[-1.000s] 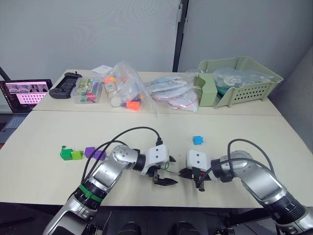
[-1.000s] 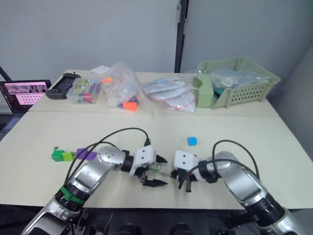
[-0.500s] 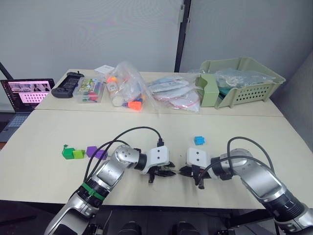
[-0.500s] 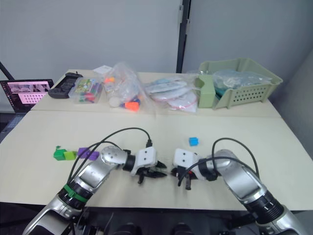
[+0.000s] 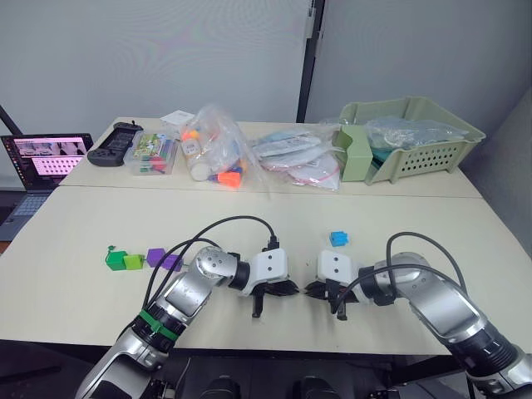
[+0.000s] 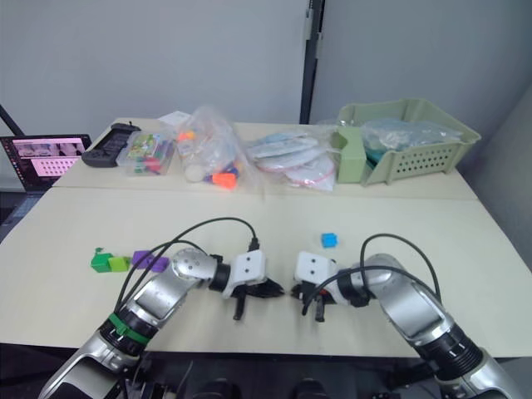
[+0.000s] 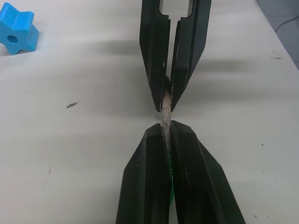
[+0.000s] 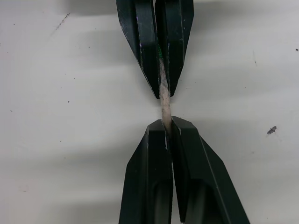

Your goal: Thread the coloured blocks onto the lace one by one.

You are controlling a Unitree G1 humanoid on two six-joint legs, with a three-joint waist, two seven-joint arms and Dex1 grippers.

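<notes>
1. Silvery and stiff, the tip of the lace [image 7: 165, 114] bridges the small gap between the two end effectors, which meet nose to nose low over the near middle of the cream desk [image 5: 274, 218].
2. The left end effector [image 7: 166, 133] is closed on the lace, with green cord showing between its black fingers [image 7: 140, 182] behind the tip.
3. The right end effector [image 8: 167, 126] is also clamped on the same tip from the opposite side, its fingers [image 8: 149, 177] pressed together around it.
4. In the head views the left end effector [image 5: 287, 290] and the right end effector [image 5: 312, 290] sit tip to tip, just apart, near the desk's front edge.
5. A blue block [image 5: 337, 238] lies on the desk just beyond the right end effector, apart from it; the left wrist view shows its notched sides and a round hole [image 7: 17, 36].
6. Well off to the robot's left, four more blocks sit in a row: a dark green block [image 5: 114, 259], a light green block [image 5: 131, 262] touching it, then two purple blocks [image 5: 163, 259] side by side.
7. Along the far side of the desk stand a pale green basket [image 5: 407, 137], clear bags of craft items [image 5: 218, 155], a clear box [image 5: 151, 155] and a black controller [image 5: 115, 142].
8. A laptop [image 5: 46, 162] with a lit screen sits off the desk's left end.
</notes>
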